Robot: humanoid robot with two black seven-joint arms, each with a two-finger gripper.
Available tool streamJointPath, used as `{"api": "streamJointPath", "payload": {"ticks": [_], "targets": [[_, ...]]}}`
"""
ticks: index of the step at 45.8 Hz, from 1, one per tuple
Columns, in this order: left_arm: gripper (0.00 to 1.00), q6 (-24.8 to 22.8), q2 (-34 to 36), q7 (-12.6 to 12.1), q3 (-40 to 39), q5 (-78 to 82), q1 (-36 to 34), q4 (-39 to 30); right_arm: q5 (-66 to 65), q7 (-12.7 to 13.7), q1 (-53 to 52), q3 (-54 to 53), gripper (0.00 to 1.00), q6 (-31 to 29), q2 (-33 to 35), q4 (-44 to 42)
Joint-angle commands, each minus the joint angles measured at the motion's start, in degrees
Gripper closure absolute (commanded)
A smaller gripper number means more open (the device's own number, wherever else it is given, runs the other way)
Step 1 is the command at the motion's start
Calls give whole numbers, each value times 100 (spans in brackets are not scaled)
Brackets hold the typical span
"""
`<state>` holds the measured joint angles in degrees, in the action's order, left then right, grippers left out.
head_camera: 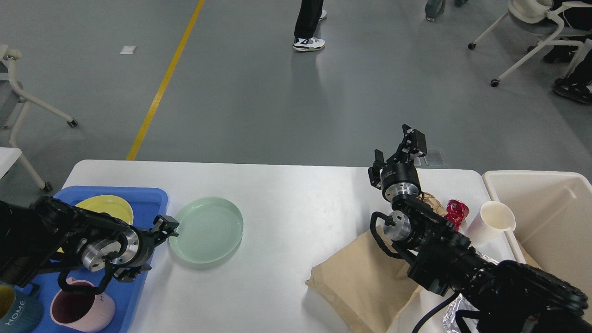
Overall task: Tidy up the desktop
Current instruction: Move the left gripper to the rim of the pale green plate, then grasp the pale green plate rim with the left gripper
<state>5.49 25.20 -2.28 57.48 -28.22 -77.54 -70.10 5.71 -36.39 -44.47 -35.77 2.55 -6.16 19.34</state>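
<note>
reaching for the green plate (206, 230) from the left: left gripper (167, 225) at its left rim, span too dark to tell. right gripper (397, 148) raised far right, fingers apart, empty. plate sits left-centre on the desktop (296, 194), just beside the blue tray (138, 196). next likely: clamp rim, lift into tray.

"HOME" stands in white letters on the teal mug (16, 314) at about eight o'clock, partly cropped; nothing else seems legible.
</note>
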Motion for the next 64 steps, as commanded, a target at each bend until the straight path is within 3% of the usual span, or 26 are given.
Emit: {"api": "streamJointPath", "payload": {"ticks": [1,29,36,42,52,64], "targets": [[4,-4,-16,0,-17,1,19,5,0,0,0,0,0,0,1,0],[7,5,-525,96,-404,106,529,497,0,0,0,0,0,0,1,0],[25,23,-534,105,-404,106,564,497,0,0,0,0,0,0,1,0],[34,119,-534,114,-404,98,652,541,0,0,0,0,0,0,1,0],[57,585,-719,351,-729,89,924,550,0,0,0,0,0,0,1,0],[64,647,-736,351,-782,89,977,559,0,0,0,0,0,0,1,0]]}}
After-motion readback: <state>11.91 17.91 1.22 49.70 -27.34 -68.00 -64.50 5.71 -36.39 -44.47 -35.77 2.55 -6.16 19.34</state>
